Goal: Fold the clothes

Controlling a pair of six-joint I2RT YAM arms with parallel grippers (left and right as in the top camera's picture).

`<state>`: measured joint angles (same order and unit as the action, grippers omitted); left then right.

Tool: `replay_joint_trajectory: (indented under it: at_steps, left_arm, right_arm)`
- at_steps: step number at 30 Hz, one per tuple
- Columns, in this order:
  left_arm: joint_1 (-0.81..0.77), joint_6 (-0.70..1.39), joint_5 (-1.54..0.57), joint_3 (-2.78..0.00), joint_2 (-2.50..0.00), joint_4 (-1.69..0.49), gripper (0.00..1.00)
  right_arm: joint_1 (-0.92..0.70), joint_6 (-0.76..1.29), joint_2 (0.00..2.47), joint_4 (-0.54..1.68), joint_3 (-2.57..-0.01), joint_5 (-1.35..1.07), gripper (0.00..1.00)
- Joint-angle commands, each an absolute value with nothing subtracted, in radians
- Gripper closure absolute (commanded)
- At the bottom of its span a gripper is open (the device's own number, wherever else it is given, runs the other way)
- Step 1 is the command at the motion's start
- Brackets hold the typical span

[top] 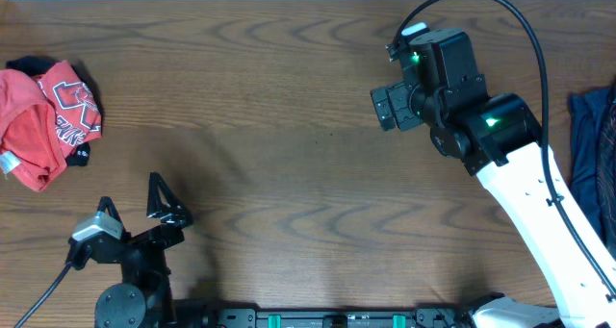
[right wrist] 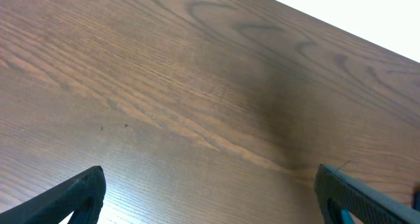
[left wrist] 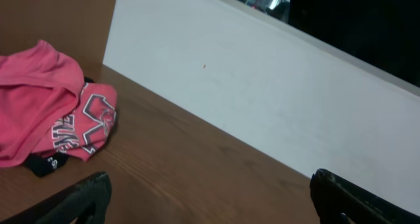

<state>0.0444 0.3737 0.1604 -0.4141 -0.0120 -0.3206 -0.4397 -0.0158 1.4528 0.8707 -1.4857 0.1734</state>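
Right hand (right wrist: pixel 209 188) view only table (right wrist: pixel 197 79), left hand (left wrist: pixel 210 194) view catches crumpled coral T-shirt (left wrist: pixel 39 112)

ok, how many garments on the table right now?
3 visible: coral-red T-shirt crumpled at the left edge, a black garment peeking from under it, a dark blue garment cut off at the right edge. More may be hidden.

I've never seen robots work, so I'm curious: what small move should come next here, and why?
Probably the left gripper should reach toward the crumpled coral-red T-shirt at the table's left edge. It and the right gripper are both open and empty, no garment lies spread out for folding, and the left one is nearer that shirt.
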Motion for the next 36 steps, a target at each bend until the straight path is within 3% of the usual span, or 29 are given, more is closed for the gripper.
replay_joint_trajectory:
  at_steps: [1, 24, 33, 36]
  left_arm:
    - [0.031, 0.375, 0.154, -0.389, -0.002, -0.312, 0.02]
    - [0.009, 0.374, 0.12, -0.078, -0.002, -0.129, 0.02]
    - [0.009, -0.012, -0.13, -0.067, -0.002, -0.134, 0.02]
    - [0.009, -0.053, -0.166, -0.047, -0.002, -0.144, 0.02]
  right_arm:
    - [-0.432, -0.028, 1.446, 0.871, -1.501, 0.179, 0.01]
    - [-0.432, -0.028, 1.446, 0.871, -1.501, 0.179, 0.01]
    - [-0.432, -0.028, 1.446, 0.871, -1.501, 0.179, 0.01]
    - [-0.432, -0.027, 1.446, 0.871, -1.501, 0.179, 0.01]
